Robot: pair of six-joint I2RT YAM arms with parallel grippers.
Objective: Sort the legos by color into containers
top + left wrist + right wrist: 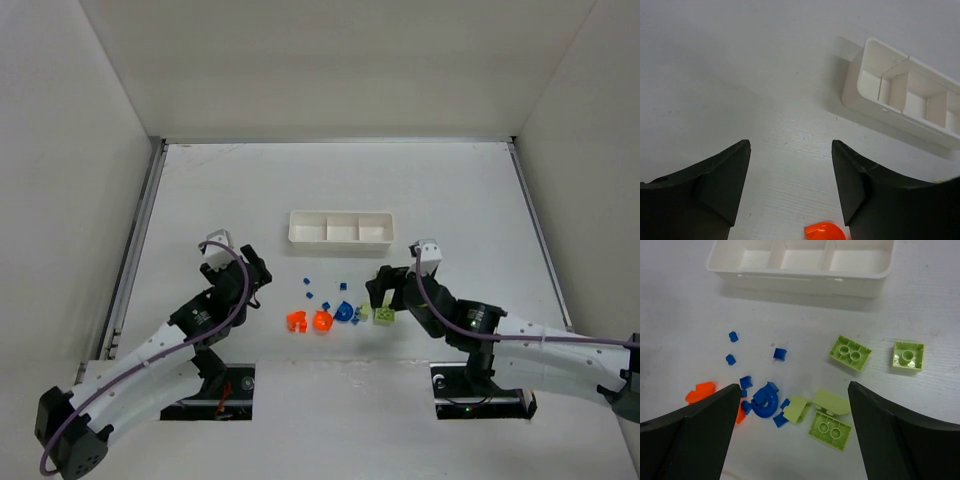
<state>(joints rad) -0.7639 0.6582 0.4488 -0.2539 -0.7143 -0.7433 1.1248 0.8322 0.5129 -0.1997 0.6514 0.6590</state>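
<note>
The white three-compartment tray (340, 240) lies across the middle of the table, its compartments bare. In front of it lie the legos: two orange pieces (296, 320), a blue arch (344, 312) with blue specks (311, 294), and lime green bricks (383, 316). My left gripper (255, 275) is open and empty, left of the orange pieces; one orange piece (825, 231) sits by its right finger. My right gripper (385, 290) is open and empty above the green bricks (829, 428) and the blue arch (763, 402). An orange piece (701, 391) peeks out at its left finger.
White walls enclose the table on the left, back and right. The tray shows in the left wrist view (855, 85) at upper right and in the right wrist view (800, 282) along the top. Two more green bricks (850, 352) lie nearer the tray.
</note>
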